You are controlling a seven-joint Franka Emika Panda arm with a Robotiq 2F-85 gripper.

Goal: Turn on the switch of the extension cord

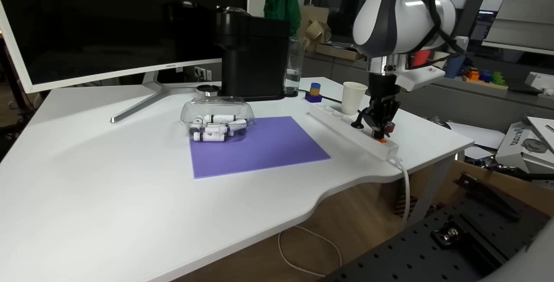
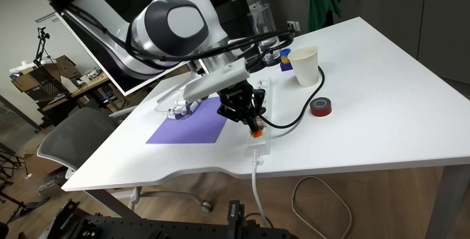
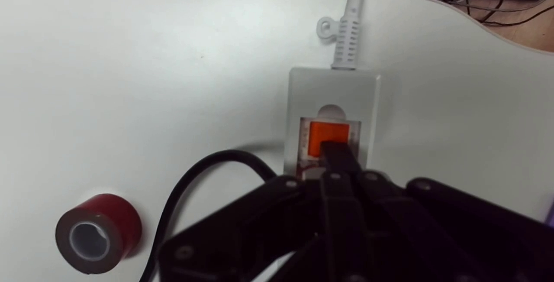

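The extension cord is a long white strip that lies on the white table, in both exterior views (image 1: 344, 131) (image 2: 260, 145) and the wrist view (image 3: 333, 89). Its switch (image 3: 325, 132) is a small orange-red rocker near the cable end. The switch also shows in both exterior views (image 1: 383, 141) (image 2: 257, 134). My gripper (image 3: 335, 147) is shut with its fingers together and points down. In the wrist view its fingertips overlap the lower right part of the switch. In both exterior views the gripper (image 1: 379, 134) (image 2: 254, 126) is right at the switch; whether it presses cannot be told.
A black plug (image 1: 357, 123) sits in the strip, with a black cable (image 2: 305, 107) curving beside it. A paper cup (image 2: 304, 64), a red tape roll (image 2: 321, 107) and small coloured blocks (image 1: 314, 92) stand near. A purple mat (image 1: 264, 147) and clear container (image 1: 216, 108) lie farther off.
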